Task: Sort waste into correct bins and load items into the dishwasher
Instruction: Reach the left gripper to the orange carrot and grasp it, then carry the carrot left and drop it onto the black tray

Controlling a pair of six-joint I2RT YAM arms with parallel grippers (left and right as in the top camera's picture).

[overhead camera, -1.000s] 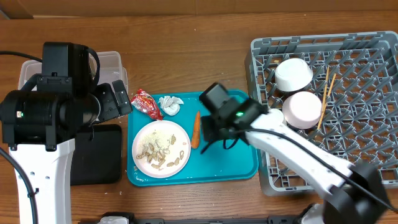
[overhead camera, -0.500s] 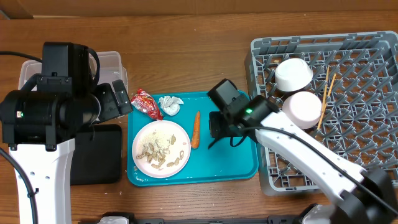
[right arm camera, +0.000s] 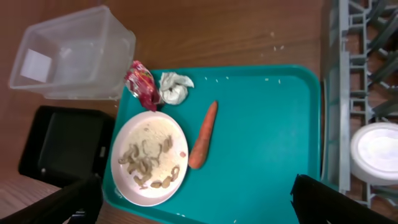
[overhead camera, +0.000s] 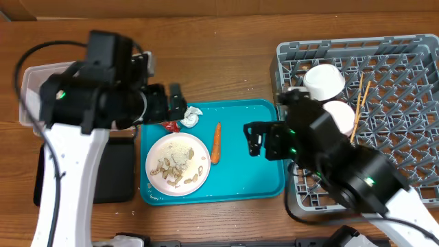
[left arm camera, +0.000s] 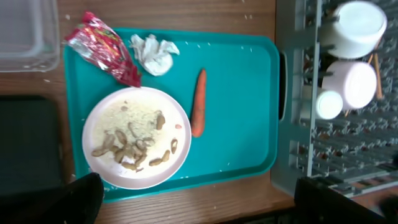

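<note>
On the teal tray (overhead camera: 260, 180) lie a white plate (overhead camera: 177, 163) of beige food scraps, an orange carrot (overhead camera: 215, 143), a white tissue (overhead camera: 191, 116) and a red wrapper (overhead camera: 171, 125), which my left arm partly covers. My left gripper (overhead camera: 171, 106) hangs open above the wrapper; in its wrist view the left gripper (left arm camera: 199, 205) holds nothing. My right gripper (overhead camera: 255, 139) stands open and empty over the tray's right part. The grey dish rack (overhead camera: 384, 62) holds two bowls (overhead camera: 324, 81) (overhead camera: 339, 113), a small cup (left arm camera: 328, 104) and chopsticks (overhead camera: 358, 103).
The clear tub (right arm camera: 74, 56) stands at the back left, largely under my left arm in the overhead view. The black tray (right arm camera: 68, 149) lies in front of it, left of the teal tray. The rack's wall (right arm camera: 333, 93) borders the teal tray on the right.
My left arm has swung right, bringing its gripper over the wrapper. My right gripper has drawn back from beside the carrot toward the rack, and its jaws have opened wide.
</note>
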